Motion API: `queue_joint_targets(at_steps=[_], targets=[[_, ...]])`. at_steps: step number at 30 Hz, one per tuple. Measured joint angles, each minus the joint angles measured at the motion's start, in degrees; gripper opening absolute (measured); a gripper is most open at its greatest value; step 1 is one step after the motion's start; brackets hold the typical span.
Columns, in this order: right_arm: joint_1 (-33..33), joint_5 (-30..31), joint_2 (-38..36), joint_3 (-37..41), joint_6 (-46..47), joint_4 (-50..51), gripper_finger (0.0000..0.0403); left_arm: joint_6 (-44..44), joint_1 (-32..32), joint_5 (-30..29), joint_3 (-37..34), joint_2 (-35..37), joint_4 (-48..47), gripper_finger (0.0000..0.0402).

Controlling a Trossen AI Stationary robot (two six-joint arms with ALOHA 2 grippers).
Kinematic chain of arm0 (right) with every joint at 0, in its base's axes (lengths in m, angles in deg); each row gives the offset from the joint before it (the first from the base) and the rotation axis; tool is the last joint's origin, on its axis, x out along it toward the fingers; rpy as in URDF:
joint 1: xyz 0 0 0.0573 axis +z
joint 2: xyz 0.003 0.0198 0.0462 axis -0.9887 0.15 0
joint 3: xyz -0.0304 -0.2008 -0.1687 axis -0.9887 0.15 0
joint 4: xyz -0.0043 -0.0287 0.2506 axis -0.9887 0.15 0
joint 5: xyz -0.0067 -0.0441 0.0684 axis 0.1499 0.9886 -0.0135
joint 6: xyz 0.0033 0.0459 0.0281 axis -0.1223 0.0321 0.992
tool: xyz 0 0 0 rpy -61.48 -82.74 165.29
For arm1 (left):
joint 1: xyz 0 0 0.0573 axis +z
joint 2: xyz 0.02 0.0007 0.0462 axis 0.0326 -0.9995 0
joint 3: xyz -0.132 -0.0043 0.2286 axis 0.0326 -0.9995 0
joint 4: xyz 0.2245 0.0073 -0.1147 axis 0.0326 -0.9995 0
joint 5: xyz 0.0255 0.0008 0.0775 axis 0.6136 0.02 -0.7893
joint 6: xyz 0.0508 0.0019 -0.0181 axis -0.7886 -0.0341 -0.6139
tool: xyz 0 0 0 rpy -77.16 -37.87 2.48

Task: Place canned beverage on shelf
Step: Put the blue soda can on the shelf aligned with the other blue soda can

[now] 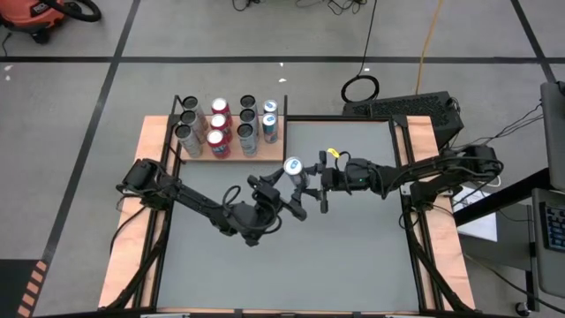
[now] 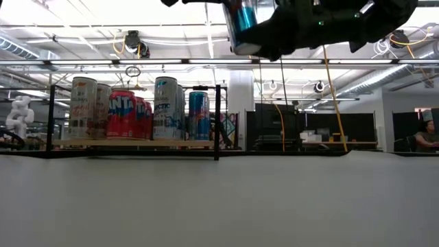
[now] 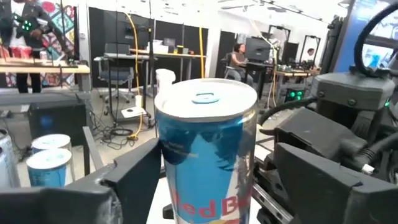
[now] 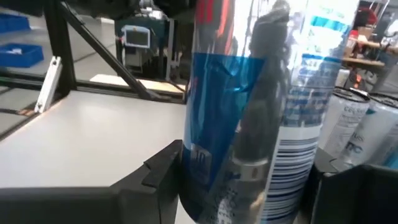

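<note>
Can [image 3: 205, 155] fills left wrist view: blue-silver, upright, lifted clear of counter [image 1: 353, 256]. Both hands at it mid-counter: right hand [image 1: 311, 188] pinching can body; left hand [image 1: 281, 200] close alongside, fingers spread either side, contact unclear. Looks like handover. Shelf [image 1: 201, 155] at far-left counter corner, already packed with cans, well apart from the held one. To do well: left pinches firmly below rim before right lets go, keep can vertical, carry high over black posts, aim for free spot.
</note>
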Motion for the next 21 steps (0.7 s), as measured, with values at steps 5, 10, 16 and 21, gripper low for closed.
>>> queue_joint_targets(at_steps=[5, 10, 16, 21], targets=[[0.0, 0.1, -0.1, 0.0, -1.0, 1.8, 0.0173, -1.9, -0.3, -0.2, 0.0, 2.0, 0.7, 0.0321], [0.0, 0.1, -0.1, 0.0, -1.0, 2.7, 0.0172, -2.1, -0.3, -0.2, 0.1, 4.1, -1.5, 0.0322], [0.0, 0.1, -0.1, 0.0, -1.1, 3.0, 0.0172, 0.9, -0.5, -1.2, 0.1, 5.7, -7.9, 0.0322], [0.0, 0.3, -0.1, 0.0, -1.0, 3.0, 0.0172, 2.7, -0.4, -3.7, 0.1, 5.9, -11.6, 0.0322]])
